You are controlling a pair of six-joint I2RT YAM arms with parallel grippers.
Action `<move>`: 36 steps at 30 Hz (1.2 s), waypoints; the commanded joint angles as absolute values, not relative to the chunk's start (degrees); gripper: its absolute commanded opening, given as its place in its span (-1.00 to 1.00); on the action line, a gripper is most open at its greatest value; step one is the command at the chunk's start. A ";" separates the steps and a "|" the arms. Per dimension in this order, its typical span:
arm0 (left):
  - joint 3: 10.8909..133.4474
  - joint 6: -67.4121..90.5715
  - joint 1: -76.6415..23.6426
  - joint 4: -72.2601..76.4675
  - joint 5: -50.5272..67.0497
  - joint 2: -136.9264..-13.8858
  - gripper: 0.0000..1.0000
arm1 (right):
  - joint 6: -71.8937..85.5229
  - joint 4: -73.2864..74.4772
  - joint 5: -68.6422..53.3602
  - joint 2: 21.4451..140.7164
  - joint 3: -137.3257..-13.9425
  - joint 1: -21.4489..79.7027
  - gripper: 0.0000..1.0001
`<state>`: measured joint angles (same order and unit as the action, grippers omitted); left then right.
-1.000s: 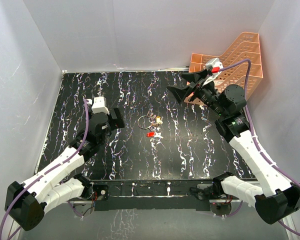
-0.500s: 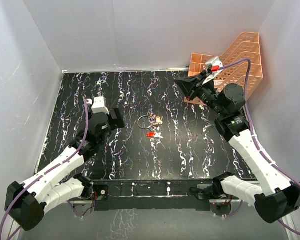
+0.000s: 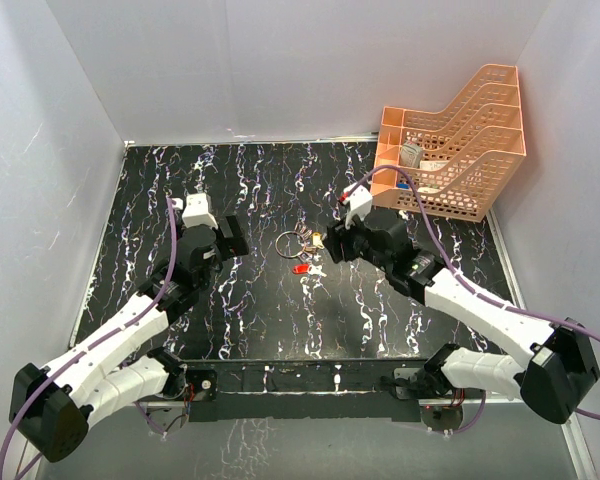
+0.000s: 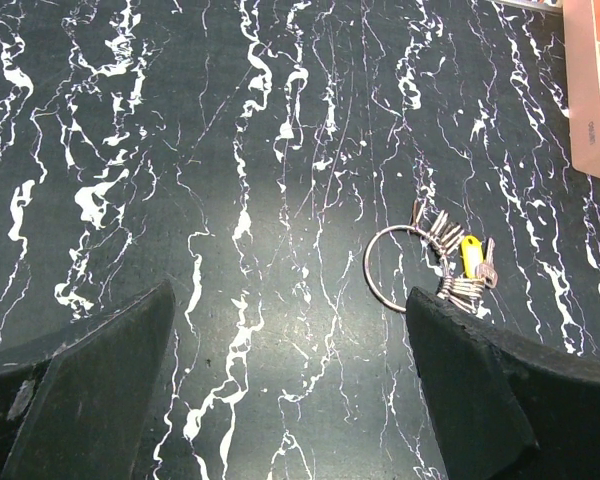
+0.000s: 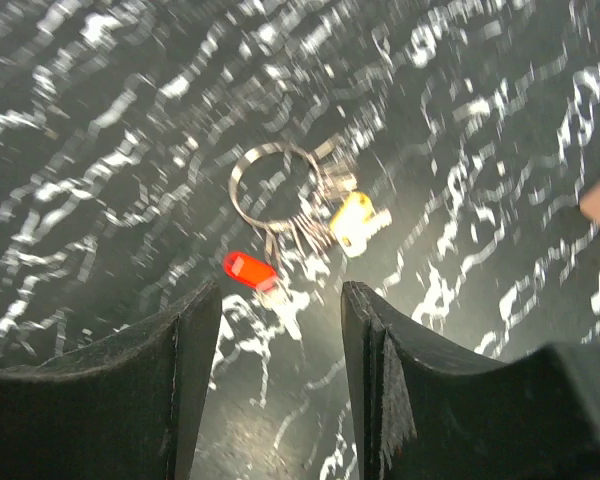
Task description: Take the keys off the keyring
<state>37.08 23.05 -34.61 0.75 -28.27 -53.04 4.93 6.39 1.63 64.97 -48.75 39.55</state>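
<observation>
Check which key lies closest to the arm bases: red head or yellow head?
The red-headed key. It lies on the base side of the keyring, apart from the cluster. The yellow-headed key sits level with the ring, on its right side.

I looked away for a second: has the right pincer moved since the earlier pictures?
Yes. The right pincer has left the orange tray and come nearer and leftward, now just right of the keyring.
</observation>
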 commanded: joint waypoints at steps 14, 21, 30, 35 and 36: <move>37.40 23.65 -34.39 -1.13 -31.32 -52.28 0.97 | 11.63 -5.42 7.12 77.04 -38.94 42.98 -0.12; 37.13 23.47 -34.40 -1.76 -32.89 -51.93 0.97 | 12.89 -12.09 7.52 83.22 -38.73 43.59 -0.19; 36.51 23.51 -34.45 -2.02 -33.40 -51.75 0.97 | 13.65 -16.97 5.47 89.93 -41.05 43.57 -0.20; 36.28 23.82 -34.39 -2.12 -33.39 -51.25 0.97 | 14.05 -18.59 5.05 92.72 -42.19 43.59 -0.19; 36.15 23.82 -34.38 -2.03 -33.32 -51.14 0.97 | 14.04 -18.71 5.01 93.00 -42.42 43.59 -0.20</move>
